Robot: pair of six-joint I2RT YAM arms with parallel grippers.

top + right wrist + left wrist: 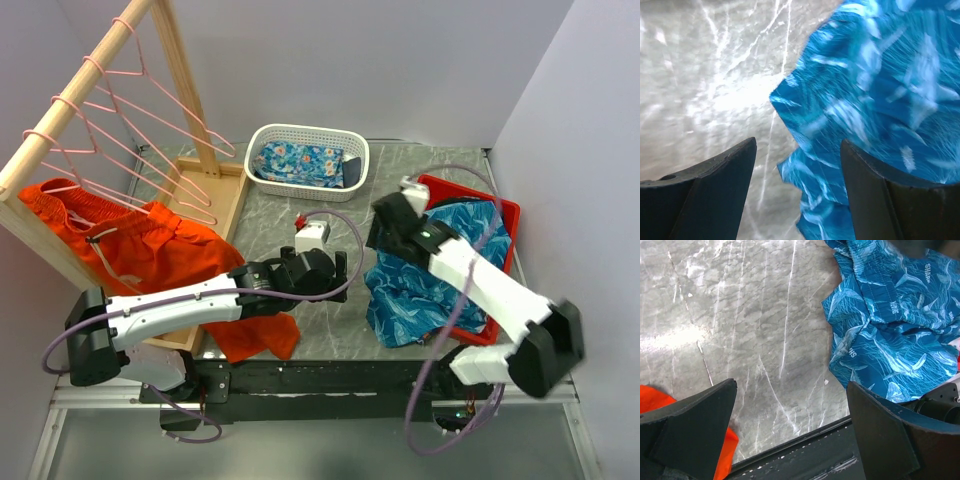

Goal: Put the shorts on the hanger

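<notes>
The blue shark-print shorts (pixel 430 285) spill out of a red bin (pixel 508 215) onto the grey table, at the right of the top view. My right gripper (pixel 385 228) hovers at their left edge. In the right wrist view its jaws (pixel 797 142) stand apart, and a fold of the shorts (pixel 880 90) lies between them, untouched by either finger. My left gripper (pixel 338 270) is open over bare table, and the shorts (pixel 890 325) lie to its upper right in the left wrist view. Several pink wire hangers (pixel 140 120) hang on the rack pole at the back left.
Orange shorts (pixel 150 250) drape over the wooden rack's (pixel 190 90) base, under the left arm. A white basket (pixel 262 140) at the back centre holds a folded floral cloth (pixel 300 160). The table's dark front edge (pixel 805 455) runs just below the left gripper.
</notes>
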